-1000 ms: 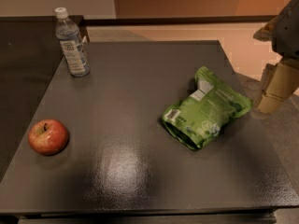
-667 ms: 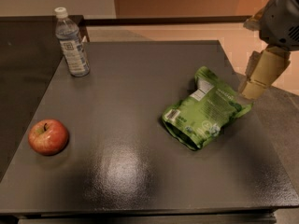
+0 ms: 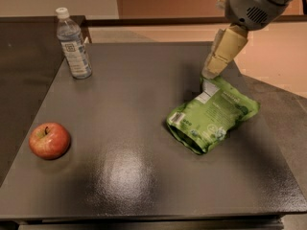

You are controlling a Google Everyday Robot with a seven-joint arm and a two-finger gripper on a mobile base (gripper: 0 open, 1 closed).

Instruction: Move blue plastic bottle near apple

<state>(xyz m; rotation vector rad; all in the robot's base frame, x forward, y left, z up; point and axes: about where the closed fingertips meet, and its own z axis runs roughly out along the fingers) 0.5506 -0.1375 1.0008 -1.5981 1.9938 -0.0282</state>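
The blue plastic bottle (image 3: pixel 73 43) stands upright at the far left corner of the dark table (image 3: pixel 134 104). It has a white cap and a pale label. The red apple (image 3: pixel 49 140) lies near the table's left front edge, well apart from the bottle. My gripper (image 3: pixel 213 70) hangs from the grey arm at the upper right, above the far right part of the table. It is just over the top edge of a green bag and far from the bottle. It holds nothing.
A green snack bag (image 3: pixel 212 114) lies flat on the right half of the table. A darker counter (image 3: pixel 24 47) adjoins the table on the left. Pale floor (image 3: pixel 283 56) shows beyond the right edge.
My arm has swung in from the right edge of view, leftward and toward the far side of the table, to above the green bag. Bottle, apple and bag have not moved.
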